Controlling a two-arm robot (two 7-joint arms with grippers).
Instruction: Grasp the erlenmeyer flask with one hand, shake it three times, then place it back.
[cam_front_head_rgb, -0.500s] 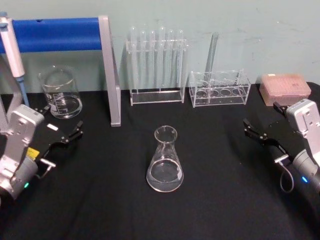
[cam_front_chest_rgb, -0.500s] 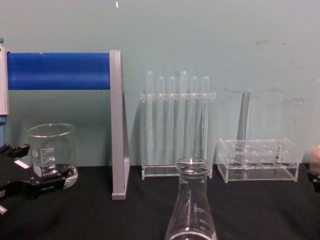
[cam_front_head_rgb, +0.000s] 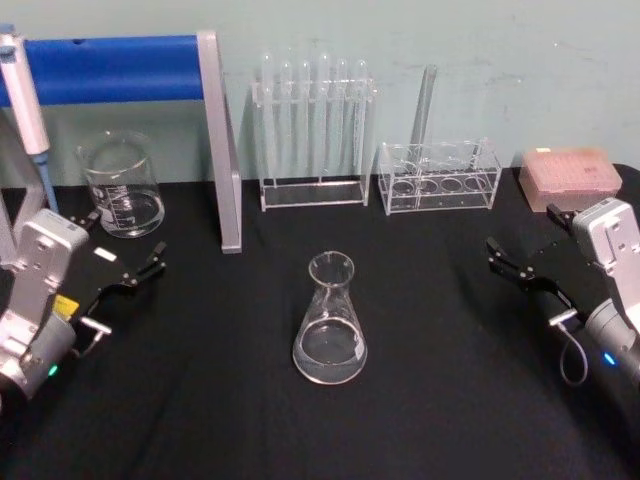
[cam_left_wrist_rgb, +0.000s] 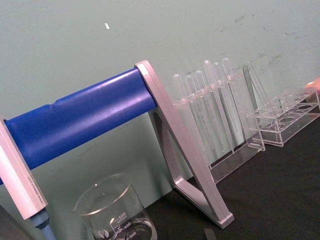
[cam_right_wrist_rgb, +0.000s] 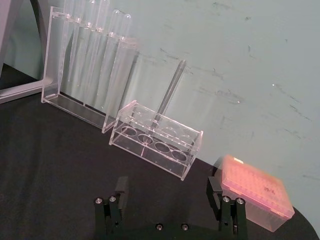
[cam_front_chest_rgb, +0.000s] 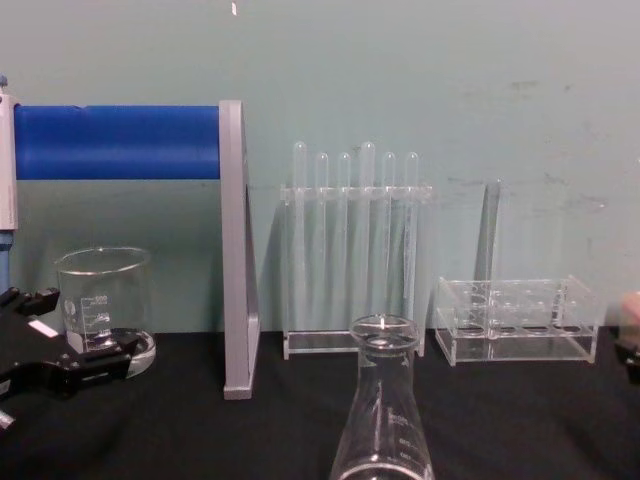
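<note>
My left gripper (cam_front_head_rgb: 128, 238) stands wide open near the left edge of the desk (cam_front_head_rgb: 440, 400), just in front of the beaker (cam_front_head_rgb: 122, 185). It has barely shifted in the last half second. My right gripper (cam_front_head_rgb: 522, 230), also wide open, remains parked near the right edge. The erlenmeyer flask (cam_front_head_rgb: 330, 320) stands upright at the desk's centre, unmoved and well apart from both. Judgement: approach scarcely begun; grasp pending.

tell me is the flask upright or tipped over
Upright: the flask stands on its wide base on the table, neck pointing up.
</note>
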